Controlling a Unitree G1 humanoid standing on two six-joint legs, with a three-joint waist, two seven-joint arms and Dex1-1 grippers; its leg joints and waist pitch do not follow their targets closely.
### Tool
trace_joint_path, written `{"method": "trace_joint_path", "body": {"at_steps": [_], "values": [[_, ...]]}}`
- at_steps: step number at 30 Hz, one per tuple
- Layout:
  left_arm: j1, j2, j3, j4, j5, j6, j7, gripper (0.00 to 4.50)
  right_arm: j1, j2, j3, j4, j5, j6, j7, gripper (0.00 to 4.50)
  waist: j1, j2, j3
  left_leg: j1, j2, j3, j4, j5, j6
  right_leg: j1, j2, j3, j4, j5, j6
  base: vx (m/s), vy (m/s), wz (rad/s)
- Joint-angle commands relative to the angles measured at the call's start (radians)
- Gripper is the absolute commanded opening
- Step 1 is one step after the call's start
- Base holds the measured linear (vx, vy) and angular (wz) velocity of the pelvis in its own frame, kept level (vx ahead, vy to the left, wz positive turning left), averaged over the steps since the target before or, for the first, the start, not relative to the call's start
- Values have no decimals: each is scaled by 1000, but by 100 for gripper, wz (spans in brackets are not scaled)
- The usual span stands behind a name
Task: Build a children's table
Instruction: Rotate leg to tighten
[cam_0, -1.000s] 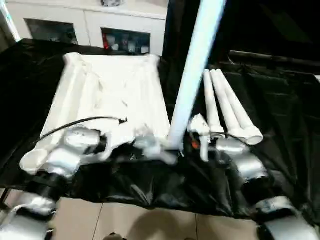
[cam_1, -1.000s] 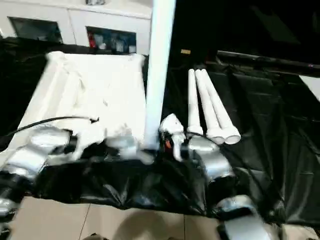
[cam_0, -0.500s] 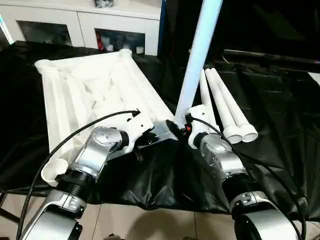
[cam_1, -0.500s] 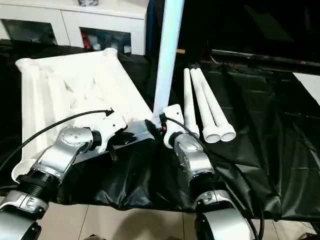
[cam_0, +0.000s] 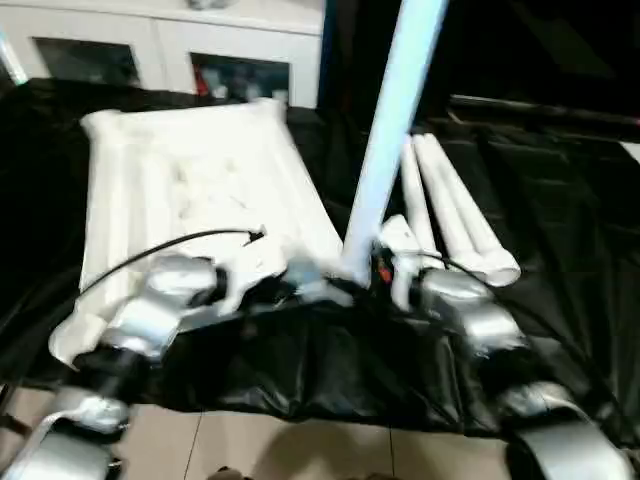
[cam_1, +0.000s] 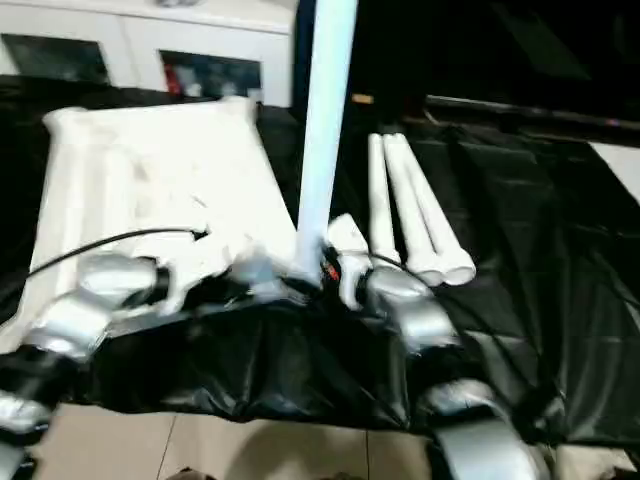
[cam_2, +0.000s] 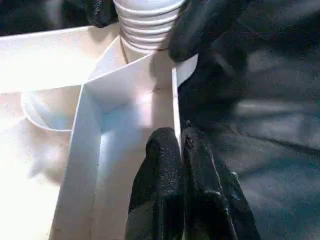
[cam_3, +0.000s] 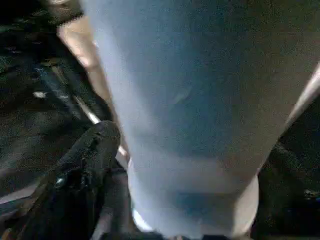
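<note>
Tabletop (cam_0: 190, 180) lies ribbed side up on black-covered work table (cam_0: 560, 200). One leg (cam_0: 385, 160) stands upright in its near-right corner socket. L gripper (cam_2: 181, 150): jaws together, nipping a thin rib just short of that socket. R gripper (cam_3: 125, 165): jaws apart, leg base between them. Three spare legs (cam_0: 455, 215) lie beyond R gripper.
</note>
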Motion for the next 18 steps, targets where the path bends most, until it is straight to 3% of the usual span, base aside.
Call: {"method": "trace_joint_path", "body": {"at_steps": [1, 9, 14, 17, 18], "values": [[0, 0, -57, 8, -4, -31, -73, 0, 7, -10, 63, -51, 4, 13, 129, 369, 4, 13, -59, 16, 46, -10, -67, -236, 27, 47, -80, 50, -75, -179, -223, 0, 0, 0], [-7, 20, -72, 19, -14, -51, -123, 0, -2, -20, 92, -34, -24, 1, 168, 308, 7, 12, -61, 15, 46, -10, -67, -218, 17, 47, -82, 50, -71, -166, -224, 0, 0, 0], [-18, -10, -50, 39, -7, -24, -67, 0, 21, 19, 61, -61, 8, 44, 89, 277, 8, 12, -61, 15, 45, -10, -67, -212, 17, 47, -81, 50, -71, -159, -224, 0, 0, 0], [-34, -48, -27, 61, 8, 25, 28, 0, 20, 57, 28, -29, -8, 32, -35, 273, 4, 14, -55, 20, 46, -12, -71, -271, -4, 40, -84, 52, -81, -255, -209, 0, 0, 0], [-45, -71, -14, 71, 11, 46, 77, 0, 11, 77, 13, 0, -24, 20, -114, 272, 2, 12, -50, 24, 43, -15, -72, -312, -19, 37, -86, 51, -90, -342, -192, 0, 0, 0]]}}
